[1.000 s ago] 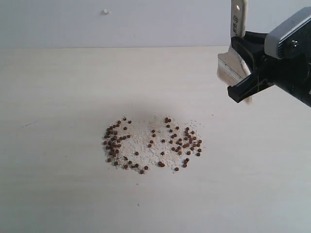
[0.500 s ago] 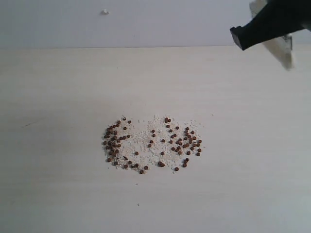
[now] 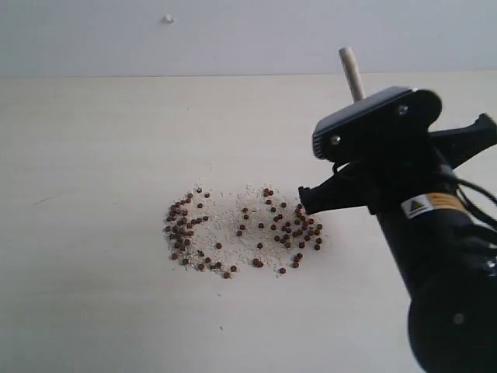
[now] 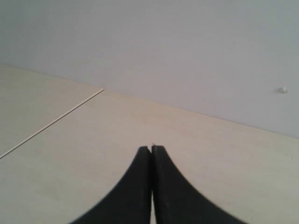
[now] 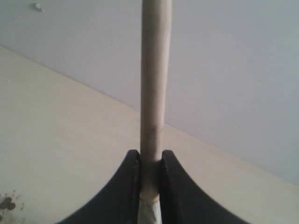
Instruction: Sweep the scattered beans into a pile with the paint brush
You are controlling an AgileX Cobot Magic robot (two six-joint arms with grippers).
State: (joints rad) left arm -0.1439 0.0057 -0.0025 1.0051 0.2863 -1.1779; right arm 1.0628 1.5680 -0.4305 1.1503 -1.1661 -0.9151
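Note:
The beans lie scattered as a loose oval with pale crumbs on the light wooden table; no compact pile shows. In the exterior view my right arm stands just right of the beans' right edge. The paint brush handle sticks up behind its wrist, and the bristles are hidden. In the right wrist view my right gripper is shut on the paint brush handle, with a few beans at the edge. My left gripper is shut on nothing above bare table and does not appear in the exterior view.
A plain grey wall meets the table's back edge, with a small white speck on it. A thin seam crosses the tabletop in the left wrist view.
My right arm has come down from the upper right corner to the beans' right side, and the brush has tilted. The beans have not moved.

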